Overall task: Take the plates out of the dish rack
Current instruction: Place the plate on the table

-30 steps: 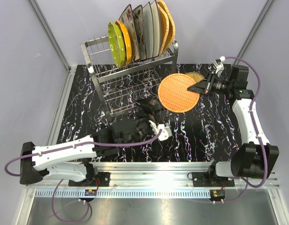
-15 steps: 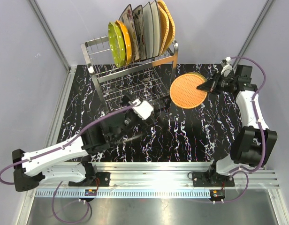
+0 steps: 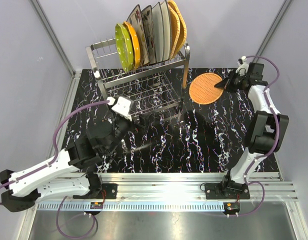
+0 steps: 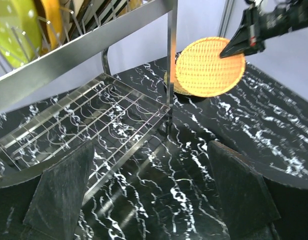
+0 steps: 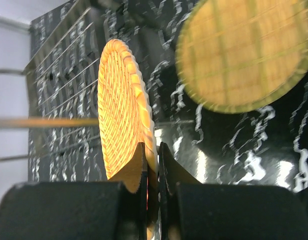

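Note:
The steel dish rack [image 3: 139, 85] stands at the back. Its top prongs hold a lime-green plate [image 3: 123, 47], an orange plate [image 3: 133, 45], floral and white square plates [image 3: 153, 32] and woven plates [image 3: 177, 25]. My right gripper [image 3: 223, 84] is shut on the rim of a round woven orange plate [image 3: 206, 88], held tilted on edge [image 5: 121, 110] above another woven plate [image 5: 244, 55] lying on the table. My left gripper [image 4: 151, 200] is open and empty, high over the table in front of the rack's lower tier [image 4: 94, 120].
The table [image 3: 204, 140] is black marble-patterned with grey walls at left, right and back. The rack's right front post [image 4: 171, 60] stands between my left gripper and the held plate [image 4: 209, 67]. The lower tier holds nothing.
My right gripper has carried the woven plate farther right and back, over the plate on the table. My left arm has swung left and toward the rack's lower tier.

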